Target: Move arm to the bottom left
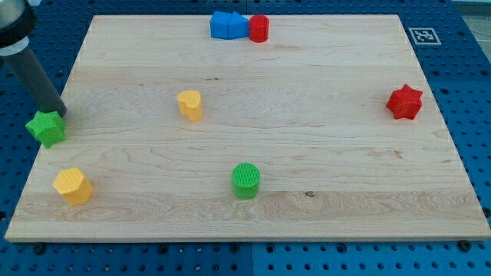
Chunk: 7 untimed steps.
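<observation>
Wooden board (322,92) on blue pegboard (468,77); eight coloured blocks scattered.

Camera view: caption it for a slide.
My tip touches the green star at the board's left edge, above the yellow hexagon.

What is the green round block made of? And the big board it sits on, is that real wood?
The green round block looks like plastic: solid bright colour, matte, with fine ridges across its top, perhaps from printing. The board looks like real light wood: grain lines and small dark knots run across it, with a smooth dull finish. I can't be certain of either.
</observation>
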{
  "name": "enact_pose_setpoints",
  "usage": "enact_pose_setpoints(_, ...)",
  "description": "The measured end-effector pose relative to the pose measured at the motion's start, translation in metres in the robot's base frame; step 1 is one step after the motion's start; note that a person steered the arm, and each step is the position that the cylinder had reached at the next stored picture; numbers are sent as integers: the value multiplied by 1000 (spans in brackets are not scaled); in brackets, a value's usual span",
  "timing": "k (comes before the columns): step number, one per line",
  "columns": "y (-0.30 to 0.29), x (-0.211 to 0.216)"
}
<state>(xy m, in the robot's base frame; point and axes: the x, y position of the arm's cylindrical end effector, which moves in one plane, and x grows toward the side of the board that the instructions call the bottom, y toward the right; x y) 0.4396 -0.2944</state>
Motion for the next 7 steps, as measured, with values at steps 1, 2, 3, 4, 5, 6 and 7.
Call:
enact_pose_setpoints(1,-3,0)
enact_pose_setpoints(2,-11,0)
enact_pose_setpoints(3,-11,0)
enact_pose_setpoints(4,-1,4)
enact_pose_setpoints(5,78,4)
enact_pose_setpoints(6,165,33)
enact_pose_setpoints(7,175,106)
